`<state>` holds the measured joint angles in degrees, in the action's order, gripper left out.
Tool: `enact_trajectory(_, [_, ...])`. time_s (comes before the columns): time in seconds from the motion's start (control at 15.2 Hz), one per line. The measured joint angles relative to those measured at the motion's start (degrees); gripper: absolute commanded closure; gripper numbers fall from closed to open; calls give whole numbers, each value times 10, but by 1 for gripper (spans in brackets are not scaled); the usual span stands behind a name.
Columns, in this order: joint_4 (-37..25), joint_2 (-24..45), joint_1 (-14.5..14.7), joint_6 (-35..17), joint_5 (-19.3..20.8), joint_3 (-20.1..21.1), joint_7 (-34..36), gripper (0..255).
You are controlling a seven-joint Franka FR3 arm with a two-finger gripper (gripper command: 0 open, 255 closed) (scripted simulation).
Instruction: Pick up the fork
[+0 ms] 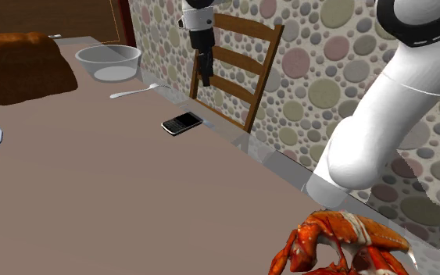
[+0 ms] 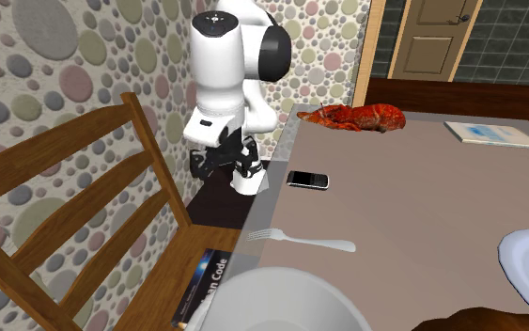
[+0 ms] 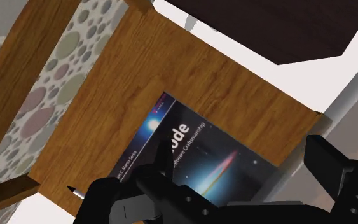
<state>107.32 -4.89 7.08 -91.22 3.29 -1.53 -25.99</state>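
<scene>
Hanging over the chair (image 1: 234, 59) with jaws apart and empty, our end effector (image 1: 205, 81) has the fork (image 1: 135, 91) at nine o'clock in the shoulder view, lying nine-to-three on the table (image 1: 116, 180).

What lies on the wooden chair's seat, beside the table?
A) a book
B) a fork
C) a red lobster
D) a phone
A: the book lies flat on the chair seat, while the fork, phone and lobster all rest on the table.
</scene>
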Motion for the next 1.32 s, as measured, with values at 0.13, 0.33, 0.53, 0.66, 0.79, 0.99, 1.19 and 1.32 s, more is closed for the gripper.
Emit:
enact_trajectory(0.13, [-47, 43, 7, 0, -4, 5, -28, 0])
enact_trajectory(0.33, [-131, 107, 16, 16, -7, 15, -70, 0])
enact_trajectory(0.53, [-199, 157, 26, 28, -10, 28, -106, 0])
enact_trajectory(0.66, [-263, 203, 32, 44, -9, 36, -134, 0])
enact_trajectory(0.79, [-327, 245, 41, 63, -8, 46, -155, 0])
enact_trajectory(0.99, [-412, 300, 54, 89, -5, 58, -185, 0])
enact_trajectory(1.19, [-411, 310, 56, 77, -5, 61, -191, 0])
enact_trajectory(1.32, [-392, 307, 55, 60, -5, 61, -192, 0])
